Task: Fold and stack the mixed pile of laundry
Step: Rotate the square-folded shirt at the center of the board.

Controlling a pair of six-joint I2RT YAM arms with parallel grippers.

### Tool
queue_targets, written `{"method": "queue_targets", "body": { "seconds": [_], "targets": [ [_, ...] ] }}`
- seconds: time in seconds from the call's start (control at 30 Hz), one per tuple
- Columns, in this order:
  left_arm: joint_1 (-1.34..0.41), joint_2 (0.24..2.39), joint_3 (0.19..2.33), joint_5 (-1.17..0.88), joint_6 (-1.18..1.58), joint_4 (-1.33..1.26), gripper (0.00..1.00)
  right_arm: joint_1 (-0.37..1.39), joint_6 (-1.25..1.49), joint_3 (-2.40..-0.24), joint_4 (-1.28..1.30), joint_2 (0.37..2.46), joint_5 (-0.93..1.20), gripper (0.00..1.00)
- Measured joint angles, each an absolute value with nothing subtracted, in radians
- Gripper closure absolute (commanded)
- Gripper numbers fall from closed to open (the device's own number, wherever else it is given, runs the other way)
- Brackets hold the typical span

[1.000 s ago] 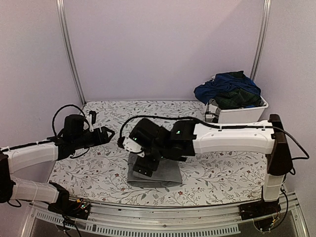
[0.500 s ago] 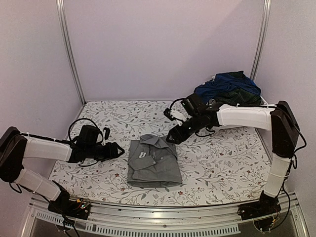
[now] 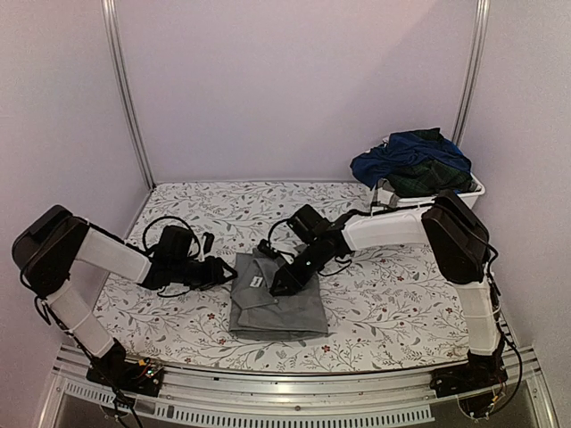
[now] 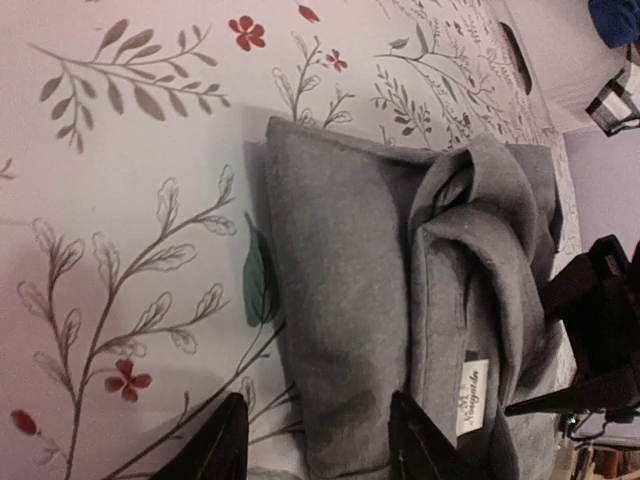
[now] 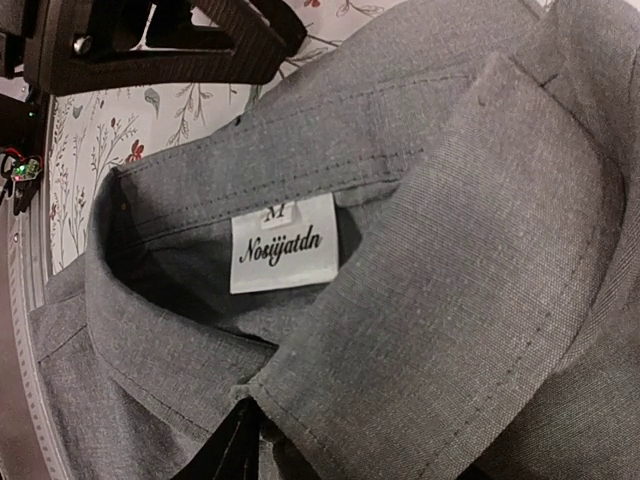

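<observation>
The grey shirt [image 3: 278,308] lay folded into a compact rectangle near the middle of the floral table cloth [image 3: 397,299], a little toward 6 o'clock in the overhead view, with its collar end at 12 o'clock. The collar [image 5: 420,250] stood slightly raised, and inside it a white label [image 5: 283,243] (marked M, with a brand name beneath) faced the right wrist camera.

The left gripper [image 4: 315,400] reached in low from 9 o'clock and sat at the shirt's 10 o'clock corner. Its two fingers [image 4: 228,440] stood clearly apart. The folded grey edge lay in the gap between them, and neither finger visibly pressed the cloth.

The right gripper [image 3: 284,280] came in from 2 o'clock and hung over the collar end, either just above the fabric or touching it; the views did not settle which. Only one dark fingertip [image 5: 243,442] showed in its own camera, right at the collar's edge, but its fingers were apart, not closed on the collar.

The rest of the laundry — a navy garment [image 3: 406,150] and a dark green plaid one [image 3: 430,176] — was heaped in the white bin [image 3: 443,208] at the table's 2 o'clock corner, well apart from the shirt.
</observation>
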State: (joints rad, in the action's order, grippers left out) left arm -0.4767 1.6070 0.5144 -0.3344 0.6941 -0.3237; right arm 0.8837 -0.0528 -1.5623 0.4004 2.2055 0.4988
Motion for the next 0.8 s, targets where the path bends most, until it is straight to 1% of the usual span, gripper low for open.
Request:
{"method": "queue_targets", "body": {
  "seconds": [0.1,0.17,0.2,0.27,0.33,0.37,0.47,0.5,0.57,0.63,0.7,0.8],
  "targets": [
    [-0.477,1.72,0.586,-0.401,0.692,-0.393,0.69,0.883,-0.027,-1.498,0.343,2.193,0.511,0.54],
    [-0.478,1.795,0.641,-0.444,0.682,-0.427,0.8,0.88,0.002,-1.422,0.273,2.161,0.52,0.53],
    [-0.48,1.835,0.676,-0.466,0.676,-0.439,0.83,0.878,0.018,-1.383,0.242,2.142,0.527,0.53],
    [-0.485,1.895,0.733,-0.496,0.664,-0.446,0.87,0.878,0.062,-1.287,0.181,2.09,0.543,0.52],
    [-0.494,1.952,0.802,-0.523,0.639,-0.437,0.87,0.886,0.108,-1.211,0.135,2.04,0.56,0.49],
    [-0.499,1.981,0.846,-0.538,0.62,-0.422,0.85,0.897,0.132,-1.179,0.126,2.015,0.565,0.46],
    [-0.509,2.059,1.004,-0.569,0.551,-0.348,0.66,0.952,0.194,-1.145,0.126,1.969,0.615,0.32],
    [-0.51,2.07,1.04,-0.572,0.529,-0.331,0.63,0.966,0.211,-1.145,0.125,1.961,0.633,0.3],
    [-0.503,2.071,1.093,-0.571,0.495,-0.3,0.56,0.982,0.226,-1.145,0.132,1.935,0.658,0.28],
    [-0.489,2.038,1.094,-0.567,0.478,-0.28,0.51,0.972,0.226,-1.145,0.16,1.887,0.673,0.27],
    [-0.461,1.972,1.062,-0.542,0.472,-0.243,0.48,0.916,0.222,-1.136,0.17,1.821,0.669,0.28],
    [-0.423,1.832,0.979,-0.492,0.473,-0.196,0.44,0.777,0.207,-1.126,0.176,1.72,0.643,0.29]
  ]
}}
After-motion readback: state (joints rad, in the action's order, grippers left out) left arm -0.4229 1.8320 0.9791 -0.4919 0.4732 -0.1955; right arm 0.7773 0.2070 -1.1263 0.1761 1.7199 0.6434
